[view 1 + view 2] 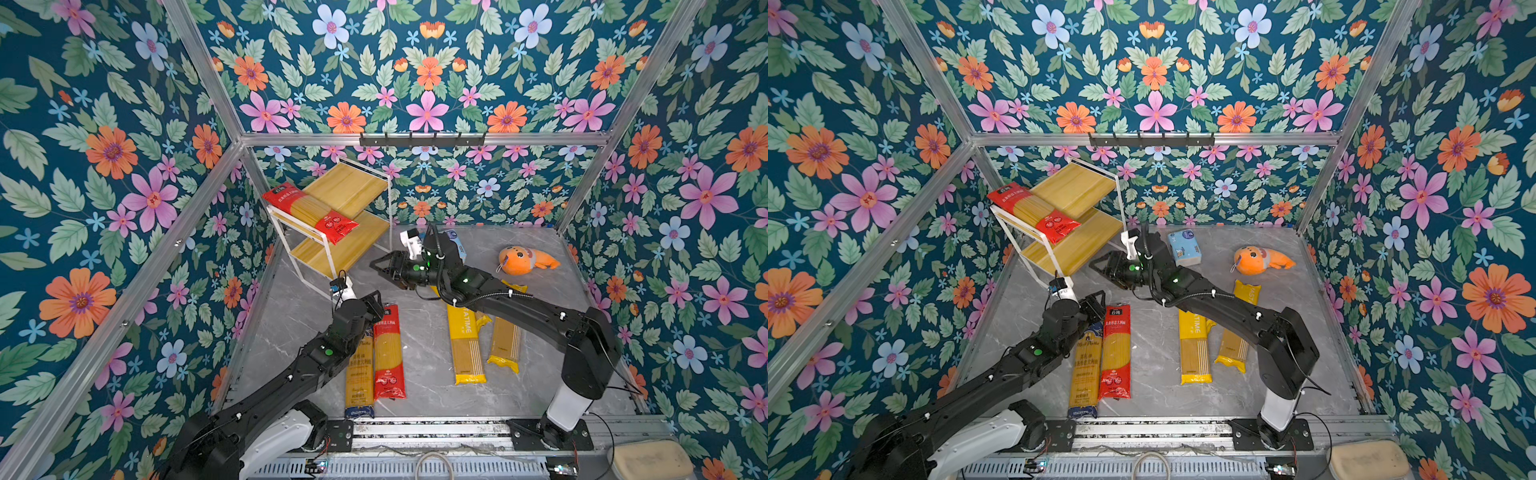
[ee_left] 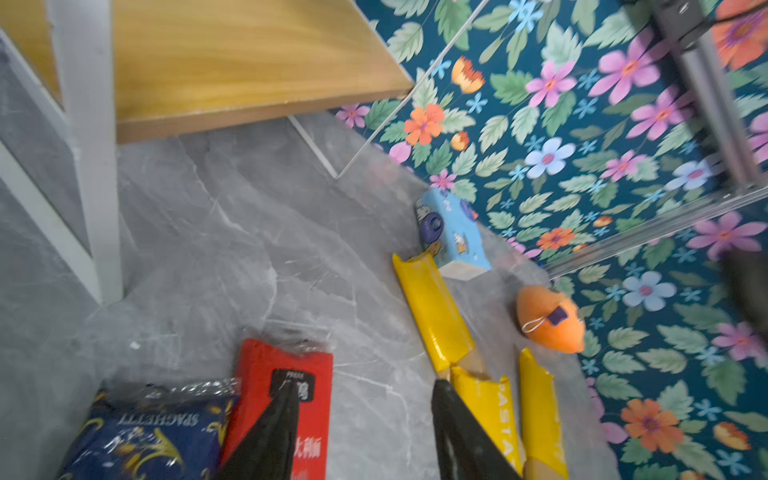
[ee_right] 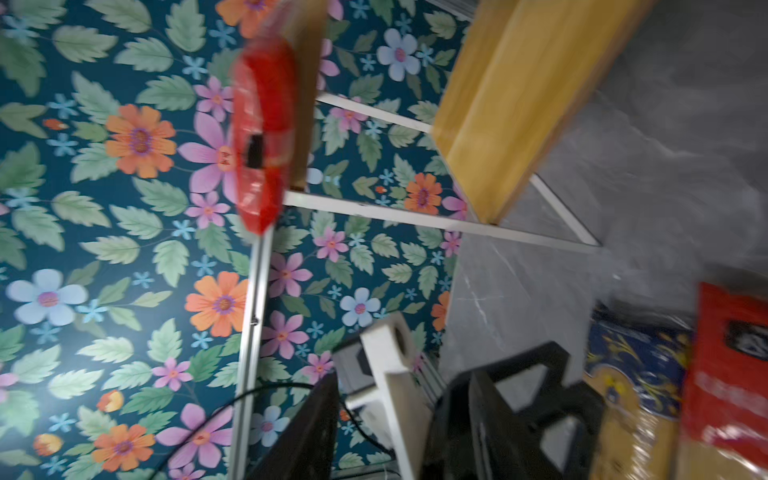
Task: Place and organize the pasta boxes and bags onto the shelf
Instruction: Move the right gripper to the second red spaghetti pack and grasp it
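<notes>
One red pack [image 1: 309,212] sits on the shelf [image 1: 353,187], five packs [image 1: 388,353] on the table [image 1: 424,374]; left claw [image 2: 365,399] and right claw [image 3: 403,376] gape empty.

Red pack [image 1: 309,212], white-framed yellowish-wood shelf [image 1: 353,187] — grey marbled floor [image 1: 424,345] — teal floral walls [image 1: 415,62].

"SPAGHETTI" on dark blue pack [image 2: 145,436], "PASTA" on yellow pack [image 2: 492,411], Chinese characters on red pack [image 2: 253,365]

The left arm [image 1: 286,376] stretches forward, the left end effector [image 2: 363,388] angled down, jaws apart and empty. The right arm [image 1: 536,309] reaches across the middle; the right end effector [image 1: 377,265] is parted, holding nothing.
</notes>
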